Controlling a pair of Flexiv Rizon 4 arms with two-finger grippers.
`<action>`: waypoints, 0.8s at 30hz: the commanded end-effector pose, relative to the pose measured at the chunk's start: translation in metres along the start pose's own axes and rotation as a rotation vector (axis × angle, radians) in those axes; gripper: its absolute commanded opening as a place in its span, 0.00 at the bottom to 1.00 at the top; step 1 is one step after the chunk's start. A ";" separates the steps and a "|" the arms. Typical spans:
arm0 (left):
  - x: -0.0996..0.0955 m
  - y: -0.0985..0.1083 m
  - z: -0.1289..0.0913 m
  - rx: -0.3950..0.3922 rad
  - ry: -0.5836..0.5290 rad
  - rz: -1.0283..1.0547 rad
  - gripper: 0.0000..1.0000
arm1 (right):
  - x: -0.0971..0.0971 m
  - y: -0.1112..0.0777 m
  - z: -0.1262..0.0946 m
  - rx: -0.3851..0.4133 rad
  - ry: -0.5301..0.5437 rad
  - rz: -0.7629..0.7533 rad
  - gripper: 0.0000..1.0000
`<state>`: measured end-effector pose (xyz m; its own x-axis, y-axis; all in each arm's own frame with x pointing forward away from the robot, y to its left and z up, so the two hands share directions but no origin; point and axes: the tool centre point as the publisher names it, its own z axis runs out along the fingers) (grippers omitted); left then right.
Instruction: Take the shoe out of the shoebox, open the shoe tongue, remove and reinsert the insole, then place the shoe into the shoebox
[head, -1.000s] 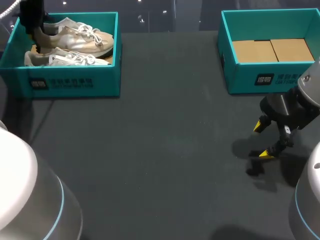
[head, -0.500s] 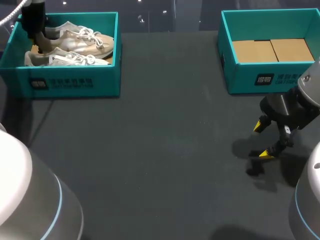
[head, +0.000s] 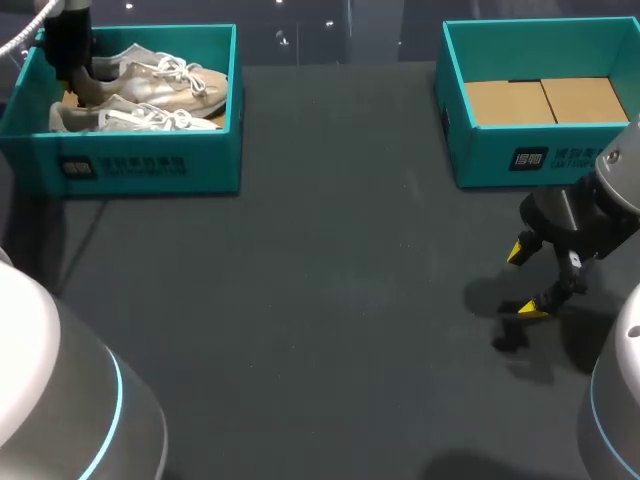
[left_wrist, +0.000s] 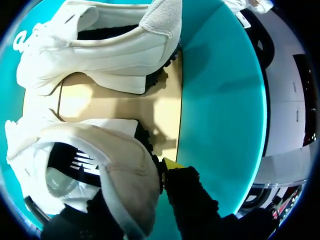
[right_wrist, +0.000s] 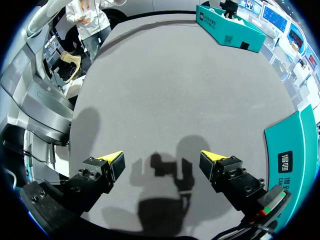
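Note:
Two white and beige shoes lie in the teal shoebox (head: 150, 165) at the table's far left. My left gripper (head: 76, 78) is down inside that box at the heel of the far shoe (head: 165, 78). In the left wrist view the padded heel (left_wrist: 127, 180) of that shoe sits in my left gripper (left_wrist: 147, 174), with the shoe resting on the box's cardboard floor. The other shoe (left_wrist: 100, 45) lies ahead of it. My right gripper (head: 530, 280) hangs open just above the table at the right, holding nothing, as the right wrist view (right_wrist: 161, 162) also shows.
A second teal box (head: 540, 150) with cardboard flaps inside stands at the far right, just beyond my right gripper. The left box's teal wall (left_wrist: 220, 100) rises close beside my left gripper. Dark table (head: 330, 300) stretches between the boxes.
The far shoe, raised and tilted a second ago, has sunk down into the left box with my left gripper at its heel. The right arm has not moved.

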<state>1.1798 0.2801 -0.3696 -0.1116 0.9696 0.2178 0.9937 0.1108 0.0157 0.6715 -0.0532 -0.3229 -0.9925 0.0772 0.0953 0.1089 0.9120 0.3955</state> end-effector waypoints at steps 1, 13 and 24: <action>-0.002 0.001 -0.002 0.003 0.004 0.002 0.47 | 0.001 0.000 0.000 0.000 -0.002 0.000 1.00; 0.000 -0.007 -0.032 -0.015 -0.039 0.018 1.00 | 0.001 0.000 0.000 0.000 -0.002 0.000 1.00; -0.001 -0.031 -0.079 -0.043 -0.090 0.027 1.00 | 0.001 0.000 0.000 0.000 -0.002 0.000 1.00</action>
<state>1.1753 0.2597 -0.3122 -0.0838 0.9881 0.1290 0.9965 0.0821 0.0180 0.6715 -0.0532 -0.3229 -0.9924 0.0773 0.0953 0.1090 0.9120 0.3955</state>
